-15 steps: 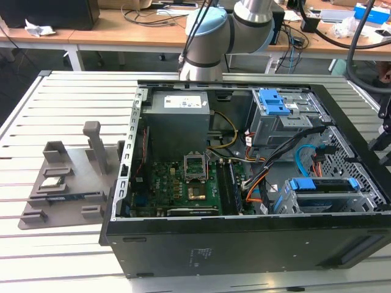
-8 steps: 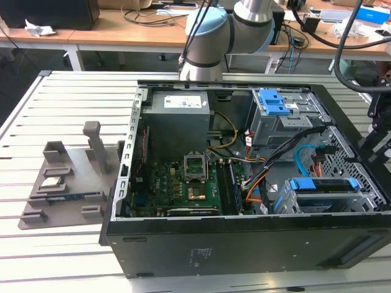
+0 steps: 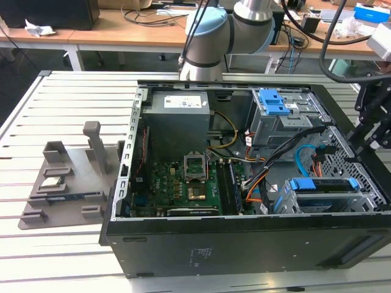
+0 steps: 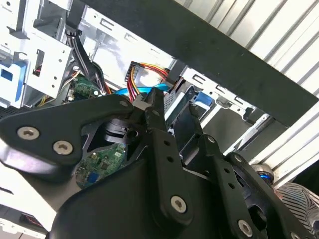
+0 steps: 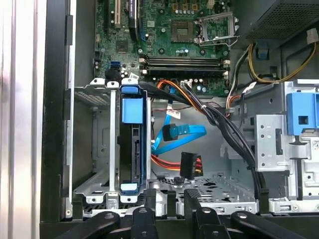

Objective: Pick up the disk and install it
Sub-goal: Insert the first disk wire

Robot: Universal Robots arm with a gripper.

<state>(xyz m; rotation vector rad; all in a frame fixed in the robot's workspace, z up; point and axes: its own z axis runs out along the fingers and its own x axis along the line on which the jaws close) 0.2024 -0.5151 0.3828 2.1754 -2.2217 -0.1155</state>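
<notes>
The disk [image 5: 134,149] stands on edge in a slot of the grey metal drive cage [image 5: 94,144] inside the open computer case, its blue bracket [image 5: 134,103] wrapping its end. In the exterior view the disk [image 3: 333,184] sits in the cage at the case's near right corner. My gripper [image 5: 172,198] hovers over the case wall just beside that cage, apart from the disk, open, with nothing between its black fingers [image 5: 150,200]. It hangs at the exterior view's right, where the gripper [image 3: 372,131] is above the case's right wall. The gripper [image 4: 172,107] linkage fills the second wrist view.
A second cage with a blue tab [image 3: 273,101] sits at the case's back right. Blue and orange cables [image 5: 179,137] and a black bundle [image 5: 234,134] cross the bay. The motherboard [image 3: 183,183] lies at left. A grey parts fixture [image 3: 70,180] stands on the slatted table.
</notes>
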